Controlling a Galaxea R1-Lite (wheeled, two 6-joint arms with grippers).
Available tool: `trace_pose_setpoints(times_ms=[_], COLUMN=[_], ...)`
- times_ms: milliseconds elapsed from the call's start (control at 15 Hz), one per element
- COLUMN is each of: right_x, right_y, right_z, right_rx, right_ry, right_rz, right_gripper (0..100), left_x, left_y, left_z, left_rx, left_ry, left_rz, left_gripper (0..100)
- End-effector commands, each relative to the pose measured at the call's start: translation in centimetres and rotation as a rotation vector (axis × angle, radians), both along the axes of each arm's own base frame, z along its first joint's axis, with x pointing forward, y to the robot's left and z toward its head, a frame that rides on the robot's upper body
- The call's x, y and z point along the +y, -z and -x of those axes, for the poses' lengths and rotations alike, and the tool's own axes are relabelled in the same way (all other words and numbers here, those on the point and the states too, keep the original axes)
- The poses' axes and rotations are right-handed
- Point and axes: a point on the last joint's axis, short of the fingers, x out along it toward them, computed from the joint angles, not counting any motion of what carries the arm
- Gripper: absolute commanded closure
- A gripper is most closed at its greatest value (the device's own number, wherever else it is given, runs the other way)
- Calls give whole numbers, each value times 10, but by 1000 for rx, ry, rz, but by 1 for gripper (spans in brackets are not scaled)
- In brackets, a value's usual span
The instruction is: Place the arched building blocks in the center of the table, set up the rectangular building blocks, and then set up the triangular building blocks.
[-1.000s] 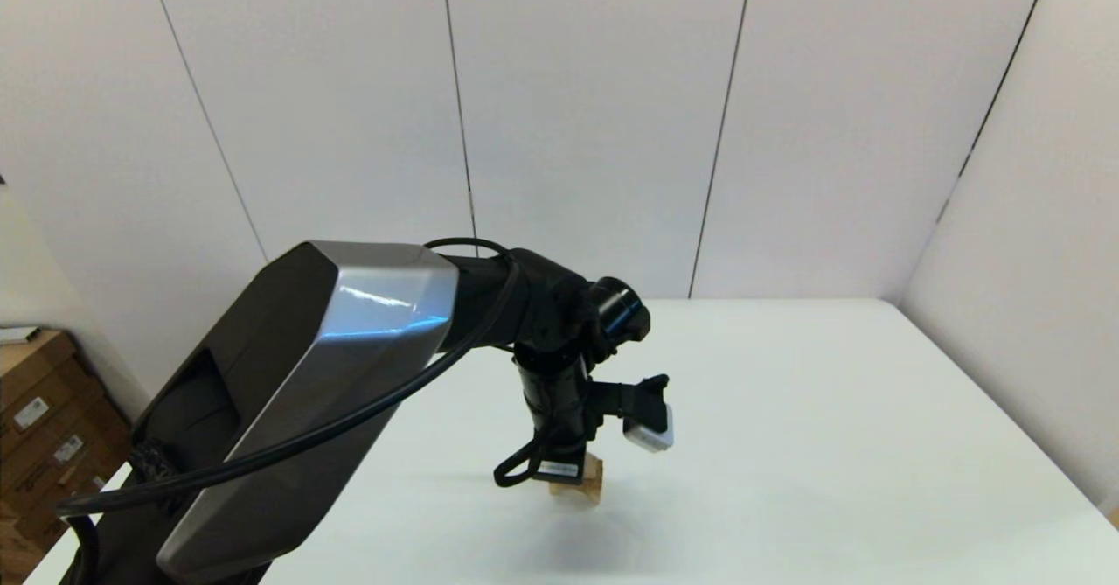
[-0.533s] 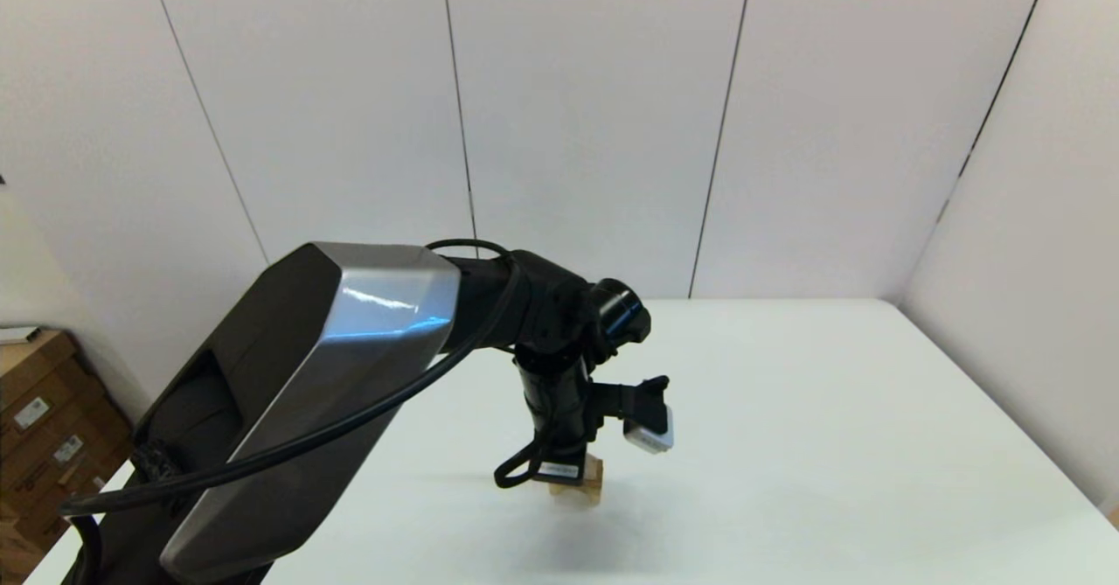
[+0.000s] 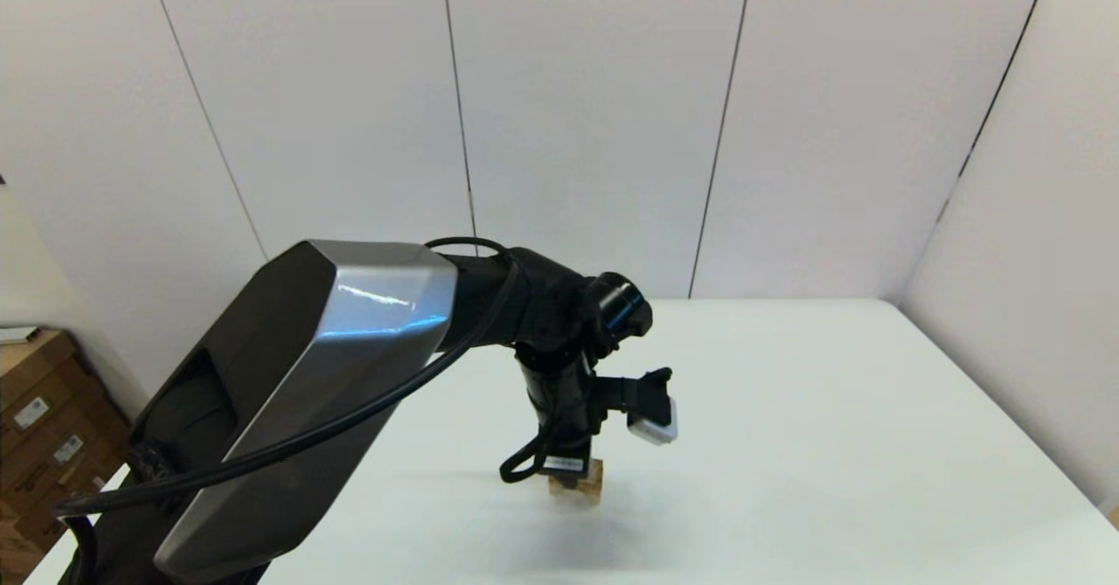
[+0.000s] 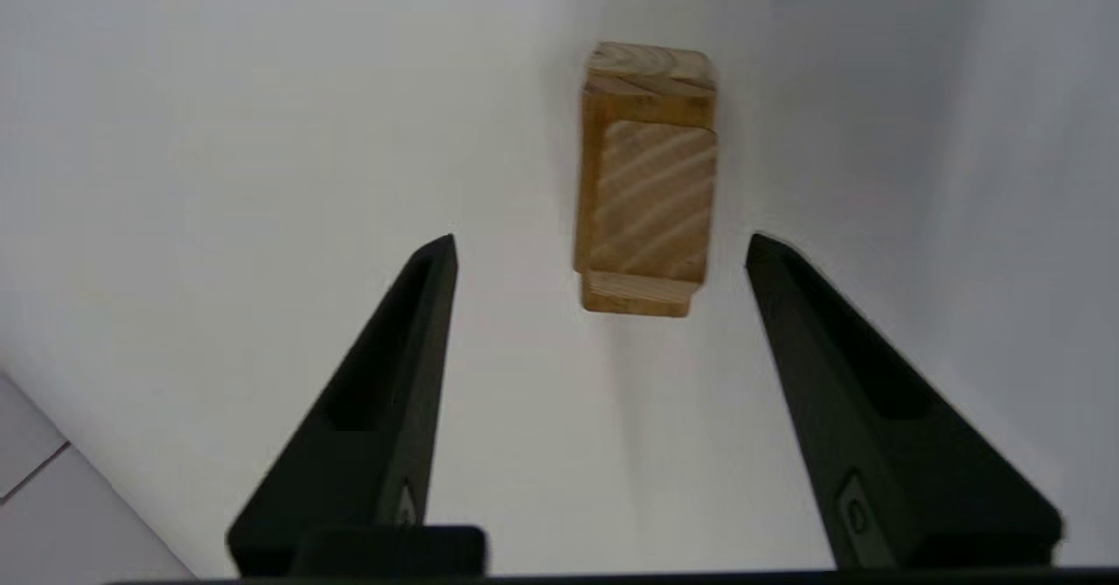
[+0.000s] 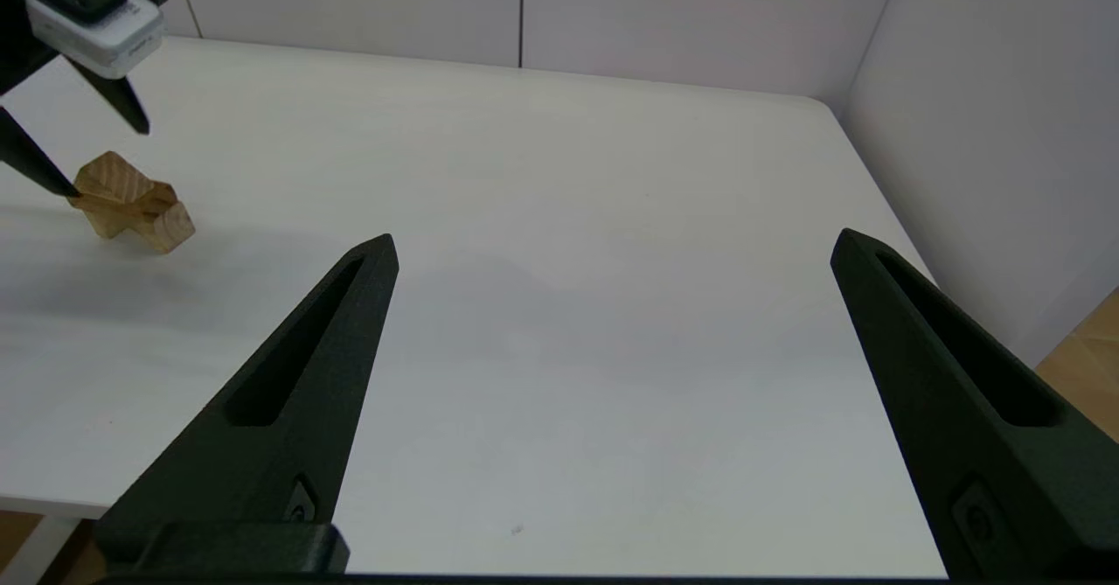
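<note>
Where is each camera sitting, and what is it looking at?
Head view: sits on the robot's head, looks forward and down at the table; the left arm fills the left side, its left end effector right above the block stack.
Left wrist view: behind the left end effector, looking straight down on the stack; both fingers spread apart.
Right wrist view: behind the open right end effector, looking across the table.
Shared: all three show the stack.

bare lab: white panel walls, stacked cartons
</note>
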Motion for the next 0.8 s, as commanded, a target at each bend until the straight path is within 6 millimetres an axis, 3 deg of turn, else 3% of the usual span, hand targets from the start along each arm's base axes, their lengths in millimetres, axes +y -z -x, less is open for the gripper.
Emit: trace_pose_setpoints(times_ms=[67,333,533,800], right_x=[0,0,0,0], right_y=[0,0,0,0], right_z=[0,0,0,0], right_rx=[-2,-2,-2,-2], right_ry=[0,-2,0,-2], right_rz=[0,0,0,0], right_gripper=[0,0,0,0], left_x=[28,107,176,208], left_y=[-45,-134,-199,-235], left_z=[-19,-24,13,52], left_rx=[-154,-322,-363,-401], left_ry=[-199,-553,-742,-860], left_rz=[79,199,253,325], left_gripper=[0,0,0,0])
